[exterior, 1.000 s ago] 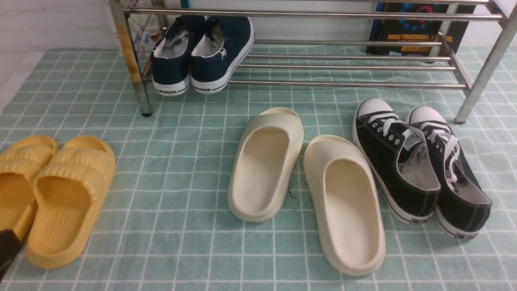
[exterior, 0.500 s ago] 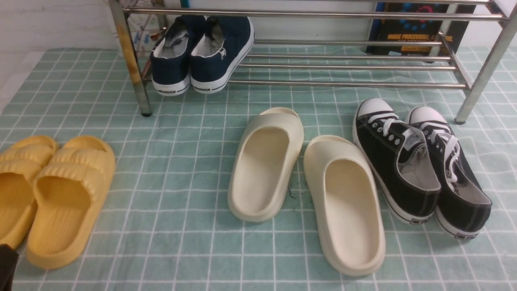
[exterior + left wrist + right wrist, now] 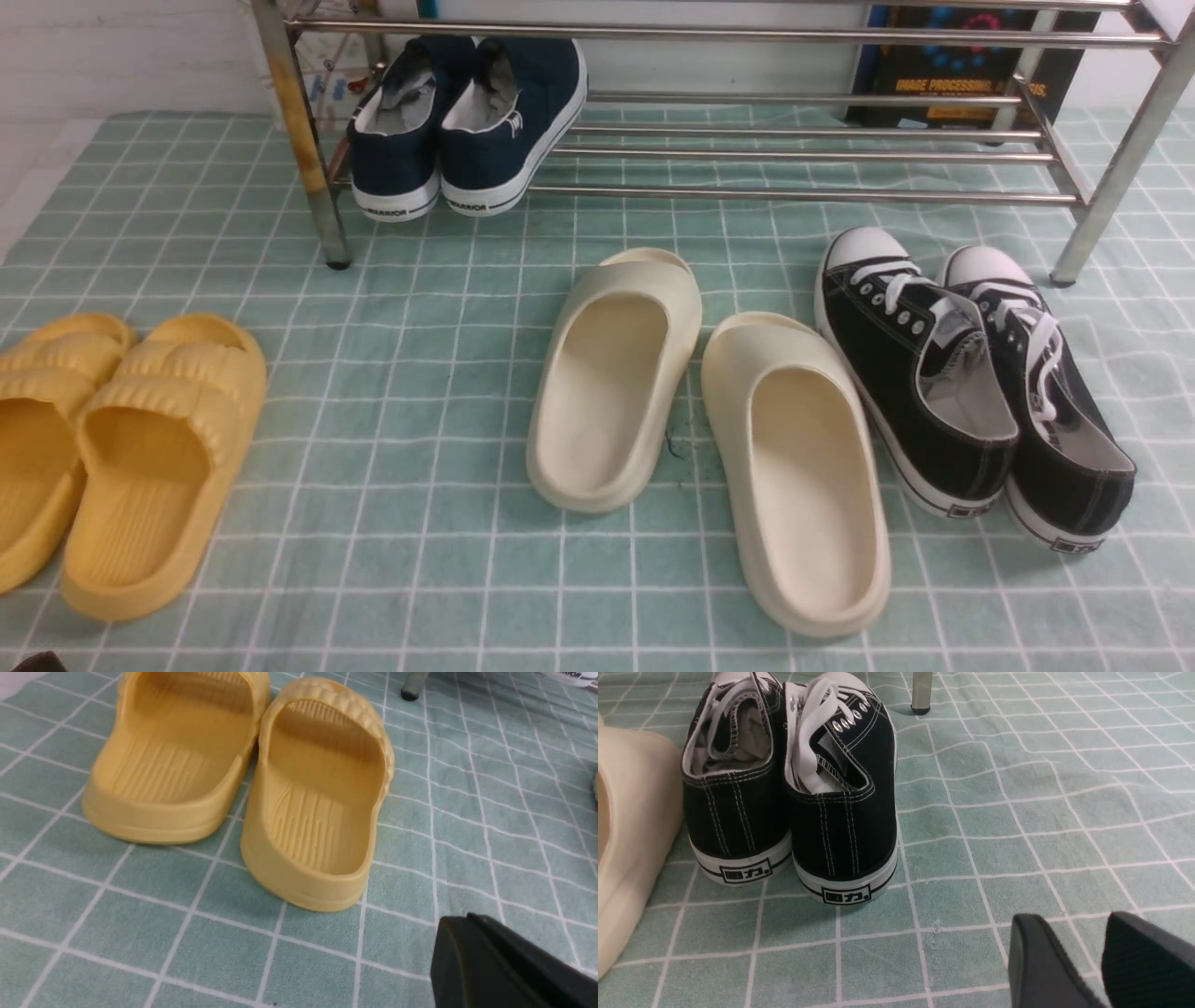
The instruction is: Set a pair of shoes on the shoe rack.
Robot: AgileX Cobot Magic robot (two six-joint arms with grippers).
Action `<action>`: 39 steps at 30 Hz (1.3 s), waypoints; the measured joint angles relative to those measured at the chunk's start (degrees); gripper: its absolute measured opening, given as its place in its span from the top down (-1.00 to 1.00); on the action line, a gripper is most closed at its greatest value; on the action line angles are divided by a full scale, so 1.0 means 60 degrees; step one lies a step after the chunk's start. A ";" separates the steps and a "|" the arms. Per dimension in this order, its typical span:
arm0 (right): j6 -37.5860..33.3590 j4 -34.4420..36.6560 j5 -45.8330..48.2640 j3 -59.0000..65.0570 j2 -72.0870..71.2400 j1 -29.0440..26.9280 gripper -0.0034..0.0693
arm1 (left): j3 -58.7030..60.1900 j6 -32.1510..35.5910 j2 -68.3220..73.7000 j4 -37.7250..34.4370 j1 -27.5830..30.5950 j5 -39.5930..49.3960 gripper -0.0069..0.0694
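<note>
Four horizontal bars formed the lower shelf of the shoe rack (image 3: pixel 803 149). At its left end sat the pair of shoes (image 3: pixel 467 121), side by side, heels toward the camera, toes pointing away (long axes across the bars). The left hand (image 3: pixel 472 947) was pressed together, empty; the right hand (image 3: pixel 1083 952) stood spread, empty, near black sneakers (image 3: pixel 789 788).

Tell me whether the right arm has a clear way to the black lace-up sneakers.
Probably yes. The right end effector hangs empty just behind the heels of the black lace-up sneakers, with only bare checked cloth between. The cream slide lies alongside, not in the path.
</note>
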 joint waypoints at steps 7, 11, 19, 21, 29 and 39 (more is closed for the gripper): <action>0.0000 0.0000 0.0000 0.0000 0.0000 0.0000 0.23 | 0.0000 0.0489 0.0000 -0.0075 0.0012 -0.0009 0.85; 0.0000 0.0000 0.0000 0.0000 0.0000 0.0000 0.23 | 0.0000 0.0493 0.0000 -0.0097 0.0012 -0.0009 0.85; 0.0000 0.0000 0.0000 0.0000 0.0000 0.0000 0.23 | 0.0000 0.0493 0.0000 -0.0105 0.0012 0.0000 0.85; 0.0000 0.0000 0.0000 0.0000 0.0000 0.0000 0.23 | 0.0000 0.0493 0.0000 -0.0105 0.0012 0.0000 0.85; 0.0000 0.0000 0.0000 0.0000 0.0000 0.0000 0.23 | 0.0000 0.0493 0.0000 -0.0105 0.0012 0.0000 0.85; 0.0000 0.0000 0.0000 0.0000 0.0000 0.0000 0.23 | 0.0000 0.0493 0.0000 -0.0105 0.0012 0.0000 0.85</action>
